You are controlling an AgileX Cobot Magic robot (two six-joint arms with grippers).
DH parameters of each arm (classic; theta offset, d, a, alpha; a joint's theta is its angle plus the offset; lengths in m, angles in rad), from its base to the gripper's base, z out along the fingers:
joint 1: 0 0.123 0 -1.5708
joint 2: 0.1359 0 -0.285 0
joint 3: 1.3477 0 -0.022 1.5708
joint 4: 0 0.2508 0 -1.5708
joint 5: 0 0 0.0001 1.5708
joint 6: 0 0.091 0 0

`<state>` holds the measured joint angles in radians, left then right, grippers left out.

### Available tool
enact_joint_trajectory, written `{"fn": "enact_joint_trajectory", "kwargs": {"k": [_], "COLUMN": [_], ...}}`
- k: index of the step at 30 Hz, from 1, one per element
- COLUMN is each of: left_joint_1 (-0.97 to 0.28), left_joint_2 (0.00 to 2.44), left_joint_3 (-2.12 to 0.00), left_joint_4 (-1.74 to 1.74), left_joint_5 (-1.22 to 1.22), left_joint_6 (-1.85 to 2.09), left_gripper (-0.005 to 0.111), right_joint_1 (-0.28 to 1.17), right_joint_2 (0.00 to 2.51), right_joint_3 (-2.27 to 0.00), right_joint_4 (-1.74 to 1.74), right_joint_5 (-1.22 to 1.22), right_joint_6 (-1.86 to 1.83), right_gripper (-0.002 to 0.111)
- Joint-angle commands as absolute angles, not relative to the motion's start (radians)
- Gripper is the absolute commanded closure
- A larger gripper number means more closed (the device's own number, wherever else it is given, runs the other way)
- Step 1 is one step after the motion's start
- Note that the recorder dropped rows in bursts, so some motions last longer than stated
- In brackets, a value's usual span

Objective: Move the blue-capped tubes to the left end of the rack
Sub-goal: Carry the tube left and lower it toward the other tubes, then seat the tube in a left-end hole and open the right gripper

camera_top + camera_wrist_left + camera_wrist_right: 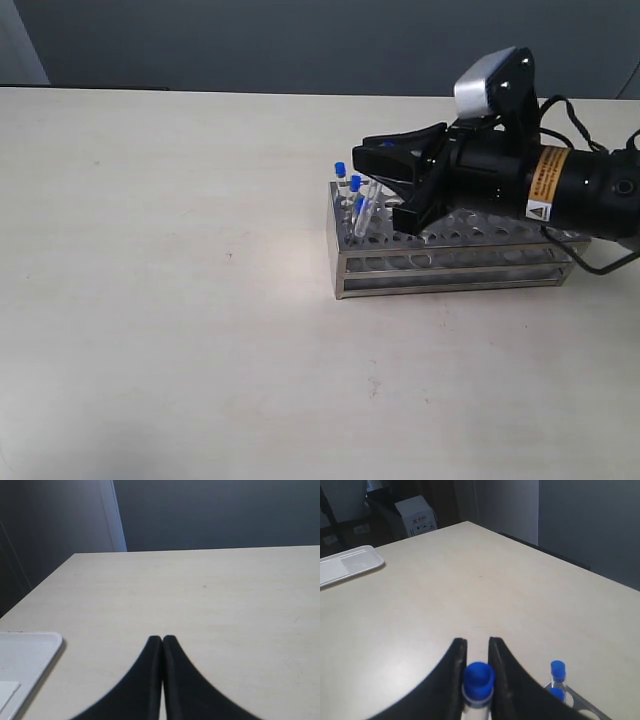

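Note:
The steel rack (450, 262) stands right of the table's middle. Three blue-capped tubes (340, 170) (355, 184) stand upright in holes at its left end. A fourth blue-capped tube (361, 214) leans over that end, between the fingers of my right gripper (384, 188). In the right wrist view this tube (479, 679) fills the gap between the fingers of the right gripper (477, 642), which is shut on it. Two of the standing tubes (558, 672) and a rack corner (582, 705) show beside it. My left gripper (162, 639) is shut, holds nothing, hangs above bare table and is out of the exterior view.
A white tray (25, 652) lies at the table's edge near the left gripper, and the tray (347, 565) also shows far off in the right wrist view. A white box (415, 515) stands beyond the table. The rack's right part has only bare holes (500, 225).

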<state>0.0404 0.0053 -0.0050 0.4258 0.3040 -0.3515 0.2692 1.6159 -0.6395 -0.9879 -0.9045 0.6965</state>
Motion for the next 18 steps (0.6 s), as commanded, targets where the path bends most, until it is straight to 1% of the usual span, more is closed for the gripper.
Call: {"fn": "enact_joint_trajectory", "kwargs": {"k": [1,12,18], "left_joint_1": [0.037,0.037,0.037], "left_joint_2": [0.0,0.0,0.0], "left_joint_3": [-0.003,-0.003,-0.003], "left_joint_4": [0.431,0.431,0.431], "left_joint_5": [0.295,0.295,0.295], "left_joint_6": [-0.356,-0.356,-0.356], "left_gripper": [0.106,0.106,0.106], "right_joint_1": [0.27,0.27,0.27], "right_joint_2": [1.67,1.724,1.77], "right_joint_3": [-0.645,-0.647,-0.686], "right_joint_4": [-0.969,-0.917,-0.924], "right_joint_5": [-0.915,-0.984,-0.975], "right_joint_6": [0.666,0.62,0.597], "right_gripper": [0.108,0.108,0.108]}}
